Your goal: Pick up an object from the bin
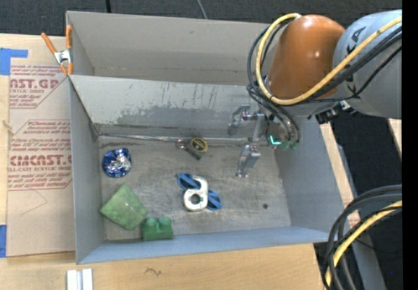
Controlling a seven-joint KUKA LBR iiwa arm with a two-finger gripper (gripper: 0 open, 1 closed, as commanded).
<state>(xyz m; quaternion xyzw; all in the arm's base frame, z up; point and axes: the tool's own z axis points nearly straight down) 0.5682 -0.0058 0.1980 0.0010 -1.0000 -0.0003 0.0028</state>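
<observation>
Currently gripper (pixel 243 140) hangs over bare floor of the bin (pixel 163 44), right of centre, fingers spread wide, nothing between them. Nearest: brass-coloured ring (pixel 197 145) to its left, blue-and-white plastic piece (pixel 198 192) toward near wall. Well apart, left side: shiny blue ball (pixel 117 162), green lump (pixel 123 207) touching green block (pixel 157 228).

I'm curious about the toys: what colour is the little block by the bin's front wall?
Green; the block shows in the camera view.

blue-and-white plastic piece (pixel 198 193) flat mid-floor; brass ring (pixel 198 145) behind it.
</observation>
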